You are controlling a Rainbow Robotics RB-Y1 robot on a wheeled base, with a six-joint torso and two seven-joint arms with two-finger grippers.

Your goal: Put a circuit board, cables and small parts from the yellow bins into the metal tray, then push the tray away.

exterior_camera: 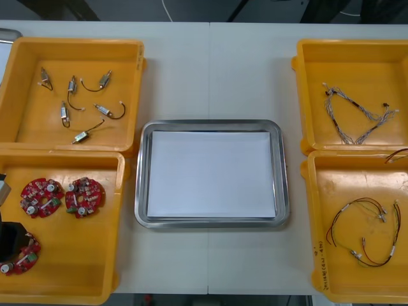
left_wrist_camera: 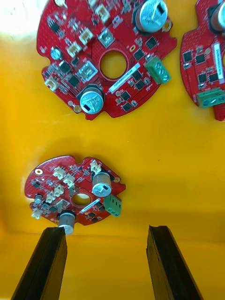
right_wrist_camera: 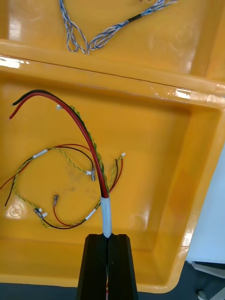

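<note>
Right claw [right_wrist_camera: 108, 236] shut on a cable [right_wrist_camera: 93, 154]; left claw [left_wrist_camera: 108, 232] wide open, holding nothing.
The red, black and yellow cable rises from the shut fingertips over the near right bin [right_wrist_camera: 187, 154], above loose cables [right_wrist_camera: 40, 153]. Left claw hovers in the near left bin [left_wrist_camera: 140, 140], a board [left_wrist_camera: 75, 192] just beyond one finger. Between the bins, the tray [exterior_camera: 143, 191] sits on the desk [exterior_camera: 210, 70].

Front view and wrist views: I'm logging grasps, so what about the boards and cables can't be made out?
Right wrist view: the right gripper, shut on the red and black cable, hides its gripped end.
Front view: that cable runs off the edge.
Front view: the left gripper covers part of the nearest circuit board.
Left wrist view: another board is cut by the edge.
</note>
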